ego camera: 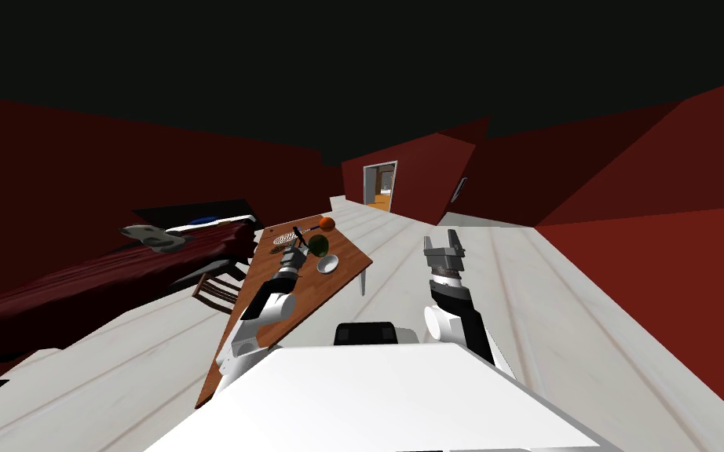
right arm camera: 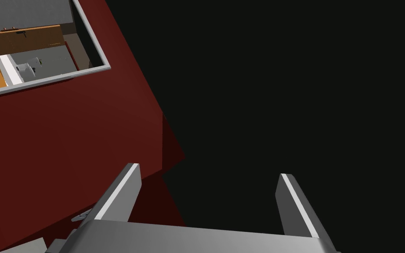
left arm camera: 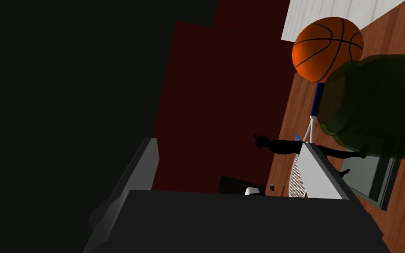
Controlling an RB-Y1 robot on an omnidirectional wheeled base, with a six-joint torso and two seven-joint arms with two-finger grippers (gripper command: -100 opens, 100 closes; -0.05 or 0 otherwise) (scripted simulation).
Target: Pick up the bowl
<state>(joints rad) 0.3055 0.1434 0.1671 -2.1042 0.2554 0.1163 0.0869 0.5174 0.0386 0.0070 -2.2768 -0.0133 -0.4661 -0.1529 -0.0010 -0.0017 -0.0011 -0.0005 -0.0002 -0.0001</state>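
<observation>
On table [ego camera: 315, 292], white bowl [ego camera: 327, 264] near left hand [left arm camera: 229, 142], fingers [left arm camera: 322, 175] apart

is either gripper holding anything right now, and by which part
Nothing is held. The left gripper hangs open and empty over the table, beside a dark green object; the right gripper is open and empty too.

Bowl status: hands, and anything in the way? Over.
Left hand open, empty, over brown wooden table. Right hand open, off the table. Small white bowl on table, beside left hand. Dark green rounded object close beside it.
</observation>
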